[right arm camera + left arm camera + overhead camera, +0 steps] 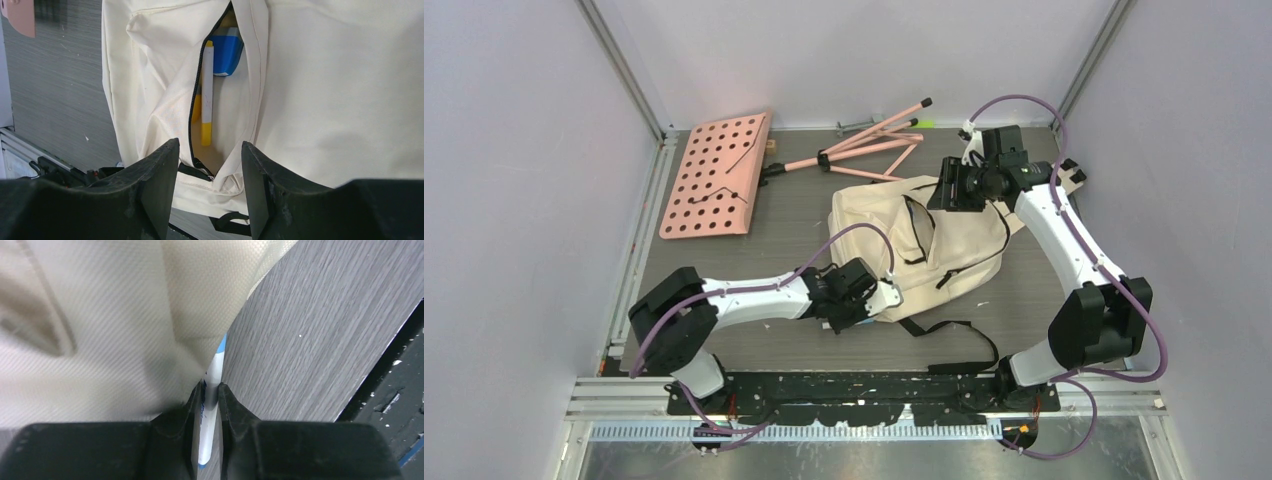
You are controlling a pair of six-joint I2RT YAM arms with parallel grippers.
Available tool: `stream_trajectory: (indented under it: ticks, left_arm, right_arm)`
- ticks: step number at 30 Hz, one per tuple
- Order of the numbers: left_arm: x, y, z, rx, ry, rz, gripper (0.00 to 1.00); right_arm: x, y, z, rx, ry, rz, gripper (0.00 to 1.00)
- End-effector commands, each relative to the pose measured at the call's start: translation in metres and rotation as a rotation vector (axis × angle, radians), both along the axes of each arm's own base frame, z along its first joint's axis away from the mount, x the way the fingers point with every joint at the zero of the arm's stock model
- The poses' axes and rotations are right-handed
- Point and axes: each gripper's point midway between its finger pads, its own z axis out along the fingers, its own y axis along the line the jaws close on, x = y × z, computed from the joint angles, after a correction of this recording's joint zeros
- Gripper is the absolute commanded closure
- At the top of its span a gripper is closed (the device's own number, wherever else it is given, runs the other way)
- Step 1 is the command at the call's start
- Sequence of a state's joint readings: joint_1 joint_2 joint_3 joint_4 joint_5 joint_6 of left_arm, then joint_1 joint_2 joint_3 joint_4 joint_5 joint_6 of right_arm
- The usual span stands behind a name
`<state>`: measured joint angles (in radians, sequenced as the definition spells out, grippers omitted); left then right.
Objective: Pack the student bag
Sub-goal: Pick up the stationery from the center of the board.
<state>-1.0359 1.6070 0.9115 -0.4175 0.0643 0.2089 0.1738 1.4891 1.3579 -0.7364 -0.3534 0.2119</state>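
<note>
The student bag (954,245) lies flat in the middle of the grey table (794,225), its near-left corner against the left gripper (210,390), whose jaws pinch a white-and-blue pen (215,369) at the cloth's edge, while the right gripper (209,150) hangs with jaws apart over the bag's far side, above its unzipped pocket (220,135).

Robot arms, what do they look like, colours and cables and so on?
The left arm and right arm have white shells, black joints and looping purple cables. The left gripper and right gripper have matte black, wedge-shaped fingers.
</note>
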Motion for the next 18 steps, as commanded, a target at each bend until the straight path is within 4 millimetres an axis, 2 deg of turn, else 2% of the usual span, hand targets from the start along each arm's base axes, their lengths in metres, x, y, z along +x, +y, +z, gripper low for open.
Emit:
stream_trajectory:
  ticks: [1,7,18]
  left_arm:
    - [0.014,0.003,0.035,-0.053,-0.1,0.084,0.9]
    - [0.008,0.016,0.059,-0.111,-0.118,0.158,0.92]
    - [0.015,0.043,0.114,-0.234,-0.234,0.332,0.96]
  right_arm:
    - [0.004,-0.002,0.029,0.019,-0.103,-0.004,0.45]
    - [0.01,0.0,0.033,0.04,-0.112,-0.012,0.46]
    - [0.006,0.011,0.047,0.095,-0.11,0.03,0.46]
